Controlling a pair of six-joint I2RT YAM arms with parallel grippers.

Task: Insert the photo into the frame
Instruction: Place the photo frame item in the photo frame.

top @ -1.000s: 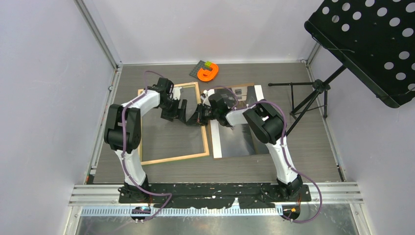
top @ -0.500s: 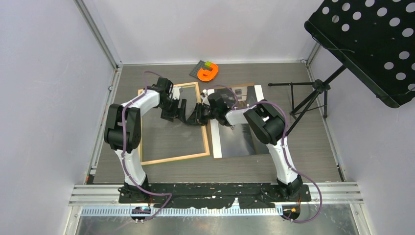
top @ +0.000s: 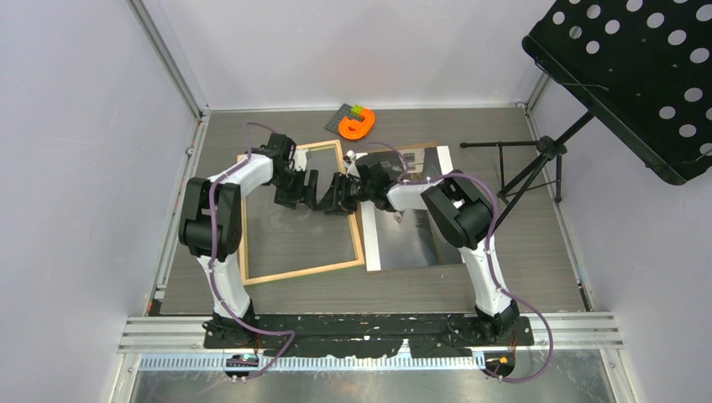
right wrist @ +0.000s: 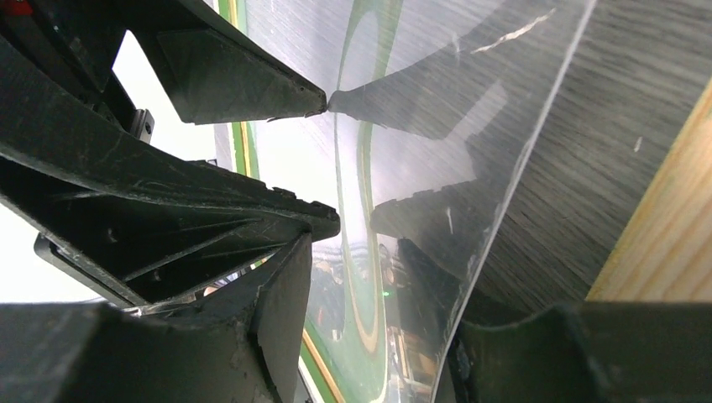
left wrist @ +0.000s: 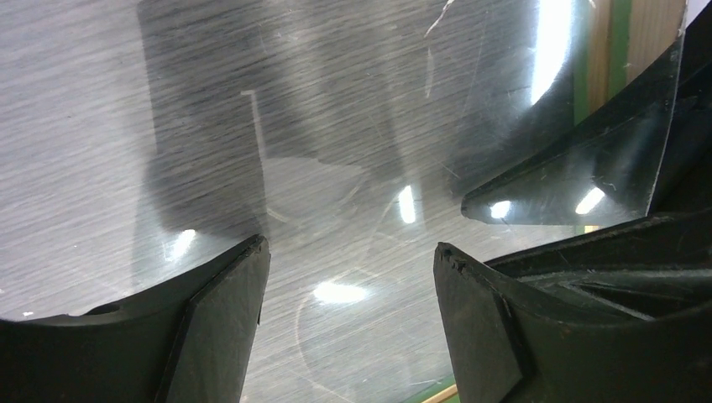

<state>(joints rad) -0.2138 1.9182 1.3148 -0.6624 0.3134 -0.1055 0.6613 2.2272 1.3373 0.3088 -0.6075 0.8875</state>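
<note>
Pale-wood frame (top: 302,272), photo (top: 403,245) just R

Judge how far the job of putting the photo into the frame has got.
Early. Done: the frame lies flat, pale face up, with the photo flat beside it on the right. In hand: the left tool and right tool, both open, meet over the frame's opening at a clear pane; neither holds the photo. Left: the photo must go into the frame.
</note>
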